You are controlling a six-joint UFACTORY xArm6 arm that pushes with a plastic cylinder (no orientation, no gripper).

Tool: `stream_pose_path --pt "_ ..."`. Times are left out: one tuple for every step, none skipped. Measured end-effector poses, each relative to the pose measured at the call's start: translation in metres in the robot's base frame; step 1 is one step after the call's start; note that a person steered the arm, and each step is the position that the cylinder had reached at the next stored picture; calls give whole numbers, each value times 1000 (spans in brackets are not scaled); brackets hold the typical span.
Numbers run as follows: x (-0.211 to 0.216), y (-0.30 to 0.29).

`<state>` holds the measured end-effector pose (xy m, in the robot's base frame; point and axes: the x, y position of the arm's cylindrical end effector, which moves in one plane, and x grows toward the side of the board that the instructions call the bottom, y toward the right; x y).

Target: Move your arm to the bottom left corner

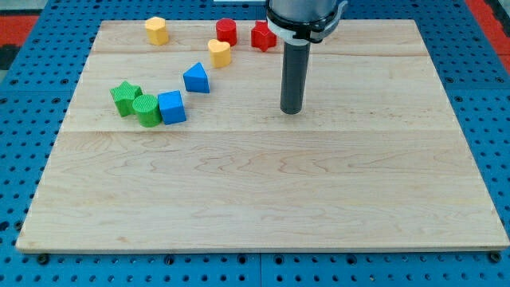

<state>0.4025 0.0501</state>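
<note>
My tip (291, 111) rests on the wooden board (263, 191), a little above its middle and right of all the blocks. The nearest block is a blue triangle (197, 78) to its left. A blue cube (171, 107) touches a green cylinder (147, 110), which touches a green star (125, 97). A yellow heart (219, 53) lies up and left of the tip. A red cylinder (227, 31) and a red star (263, 36) sit near the top edge. A yellow block (156, 30) lies at the top left.
The board lies on a blue pegboard surface (32, 96) that shows on all sides. The arm's body (304, 16) hangs over the board's top edge, above the rod.
</note>
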Motion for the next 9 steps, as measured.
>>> stream_pose_path --pt "0 0" --pt "0 1" --pt "0 1" --pt "0 -3" --pt "-4 -18" --pt "-4 -18" --pt "-33 -27" --pt "-51 -61" --pt "-40 -82"
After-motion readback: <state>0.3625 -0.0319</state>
